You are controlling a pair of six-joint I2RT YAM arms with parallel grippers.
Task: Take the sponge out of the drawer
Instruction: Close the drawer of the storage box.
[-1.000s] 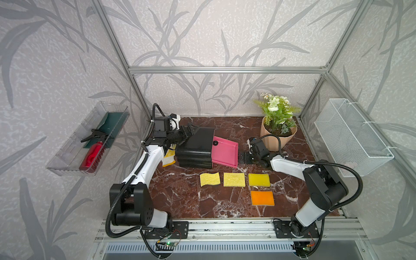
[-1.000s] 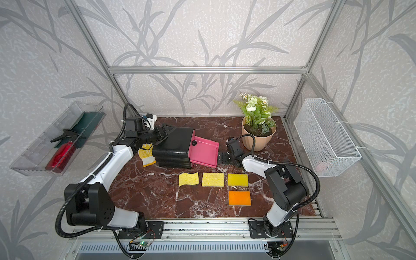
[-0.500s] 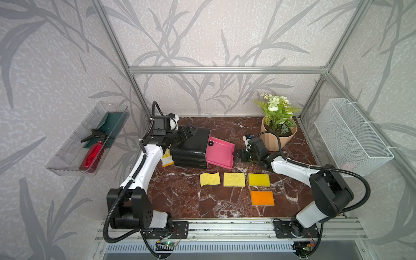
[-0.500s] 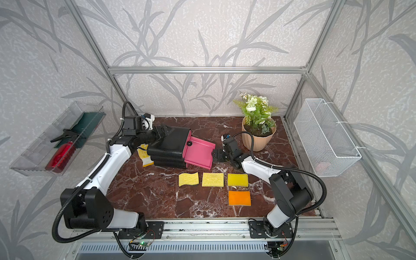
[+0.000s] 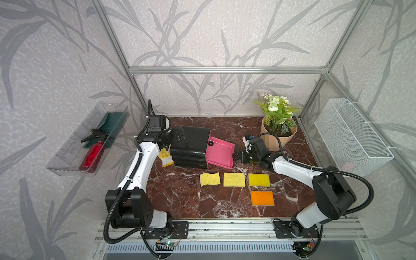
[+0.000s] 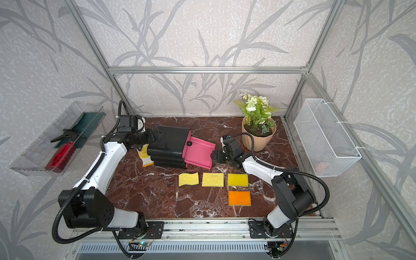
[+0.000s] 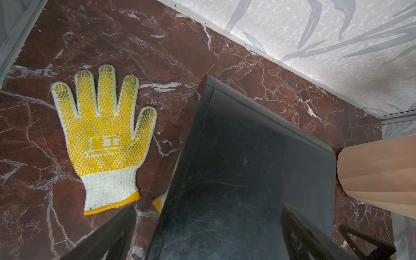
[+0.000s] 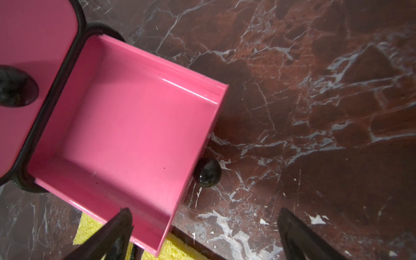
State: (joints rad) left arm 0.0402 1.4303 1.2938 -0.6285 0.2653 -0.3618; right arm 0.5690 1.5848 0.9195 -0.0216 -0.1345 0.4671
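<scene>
A black cabinet (image 5: 191,146) (image 6: 168,146) stands askew at the back left. Its lower pink drawer (image 5: 219,153) (image 8: 126,135) is pulled out and shows only its bare floor. Three yellow sponges (image 5: 234,179) (image 6: 213,179) and an orange sponge (image 5: 262,198) lie on the table in front of it. My left gripper (image 5: 177,137) (image 7: 208,207) is open and straddles the cabinet's rear top edge. At the drawer's front, near its black knob (image 8: 207,172), my right gripper (image 5: 237,155) (image 8: 204,211) is open and holds nothing.
A yellow dotted glove (image 5: 166,156) (image 7: 103,135) lies left of the cabinet. A potted plant (image 5: 278,137) stands at the back right. A wire basket (image 5: 351,137) hangs on the right wall. A clear bin (image 5: 67,162) with a red brush hangs on the left wall.
The cabinet and its drawer have shifted slightly left and turned. My right gripper has moved left, closer to the drawer's front. My left gripper stays at the cabinet's back.
</scene>
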